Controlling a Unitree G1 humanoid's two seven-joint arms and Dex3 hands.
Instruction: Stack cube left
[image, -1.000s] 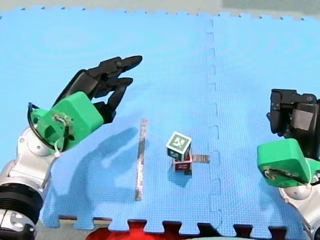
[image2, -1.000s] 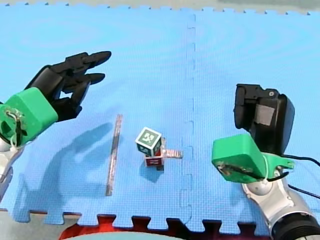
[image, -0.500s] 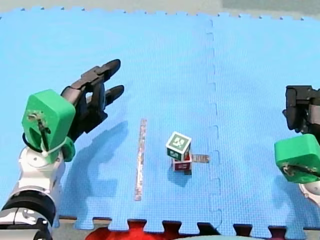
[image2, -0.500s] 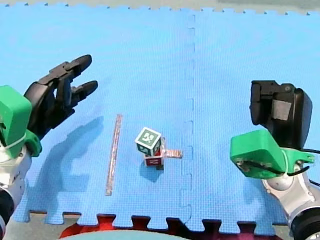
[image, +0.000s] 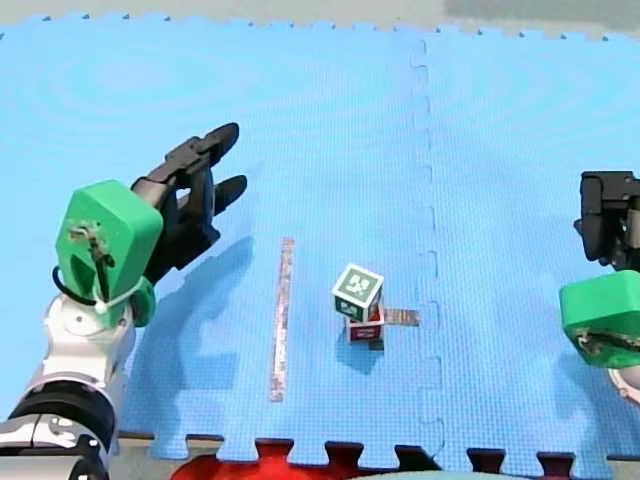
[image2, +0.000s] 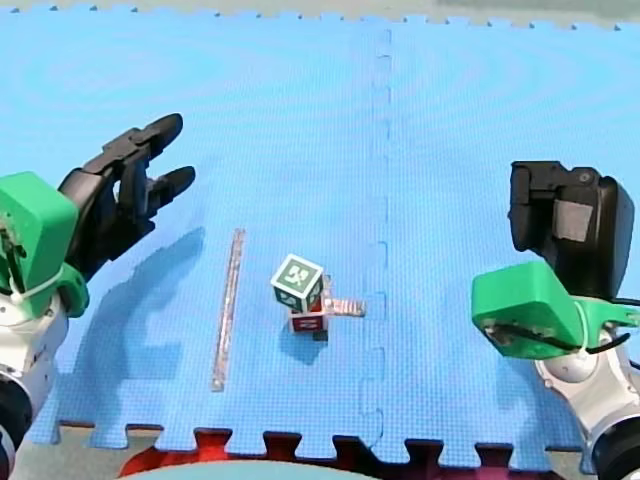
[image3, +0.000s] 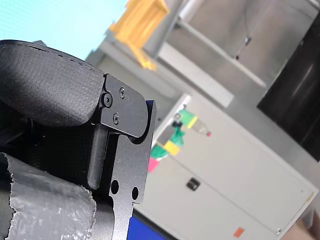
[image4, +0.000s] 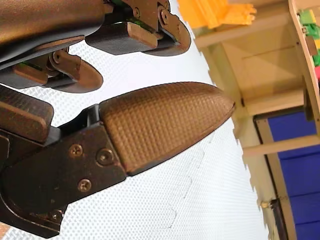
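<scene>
Centrally, stacked cubes (image: 358, 305) sit on blue foam mat (image: 300, 120); grey cabinets (image3: 225, 185) beyond.

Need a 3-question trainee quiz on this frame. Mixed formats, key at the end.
1. True or false: the green cube sits on top of the red cube.
2. Multiple choice: the long silver strip lies (A) on the robot's left of the stack, (B) on its right, (C) under it.
3. Short answer: which hand touches the stack, the left hand over the mat left of the strip, or the right hand at the mat's right edge?

Key: 1 true; 2 A; 3 neither.
</scene>
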